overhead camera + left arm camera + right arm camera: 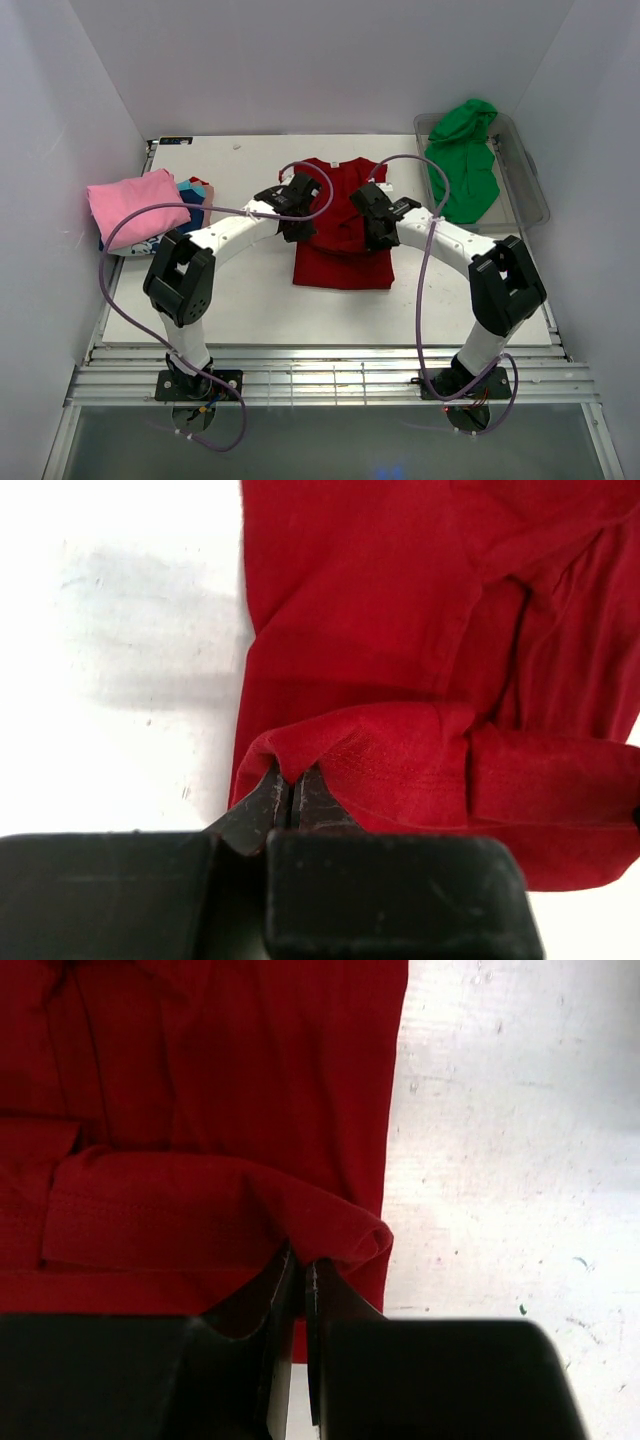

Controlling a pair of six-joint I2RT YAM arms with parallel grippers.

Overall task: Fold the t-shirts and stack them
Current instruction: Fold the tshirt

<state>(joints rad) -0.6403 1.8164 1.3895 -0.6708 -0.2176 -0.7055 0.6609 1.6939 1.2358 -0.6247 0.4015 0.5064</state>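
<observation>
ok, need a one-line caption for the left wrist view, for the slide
Left hand pinched shut on a raised fold at the edge of the red t-shirt, beside the bare white table.

Bare worktop lies open on the near side of the red t-shirt and beside it. A pink-topped shirt pile crowds the left edge; the clear tub blocks the far right corner.

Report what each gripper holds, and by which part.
Both hold the red t-shirt: the left gripper pinches a raised fold at its left edge, the right gripper a raised fold at its right edge.
</observation>
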